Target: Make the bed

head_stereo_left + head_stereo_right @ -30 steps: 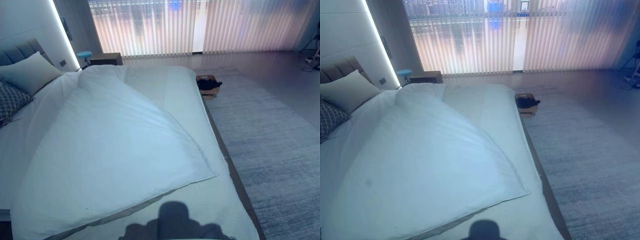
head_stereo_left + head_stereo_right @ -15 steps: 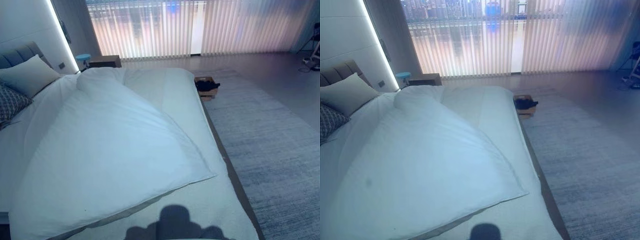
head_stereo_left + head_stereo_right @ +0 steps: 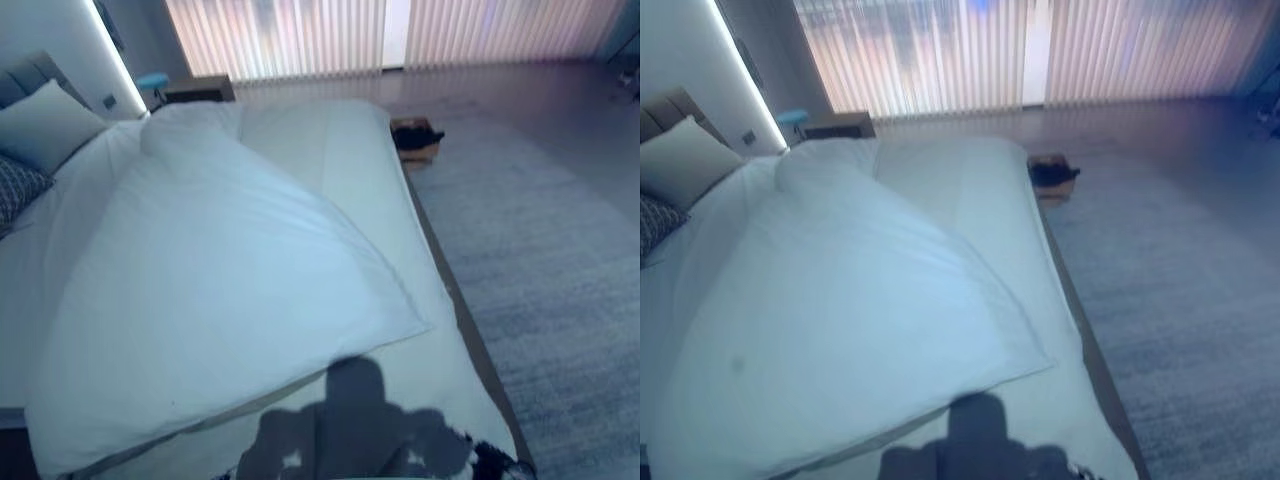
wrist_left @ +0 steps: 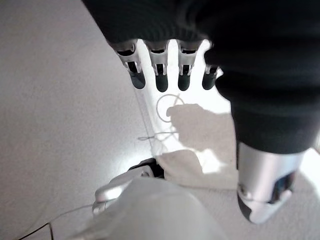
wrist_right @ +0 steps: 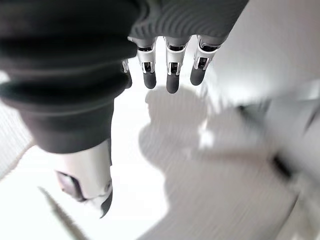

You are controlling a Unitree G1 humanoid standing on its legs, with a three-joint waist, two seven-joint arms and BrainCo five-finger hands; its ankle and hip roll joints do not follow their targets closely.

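Head pair: we look down from beside the wide white bed [image 3: 420, 400], across its width toward the pale vertical window blinds [image 3: 940, 50].
Shared ground: both eyes take in the rumpled white duvet [image 3: 220, 290], the grey woven rug [image 3: 1180, 300] and the small wooden box [image 3: 416, 140], from slightly offset positions.
Left wrist: we sit very close behind the left hand [image 4: 260, 100], facing along its fingers to pale floor.
Right wrist: equally close behind the right hand [image 5: 65, 100], facing a white surface.

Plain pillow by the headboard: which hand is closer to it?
Left, probably. The plain pillow lies far ahead on the robot's left side; the left hand and right hand both hang open beside the robot, well short of it.
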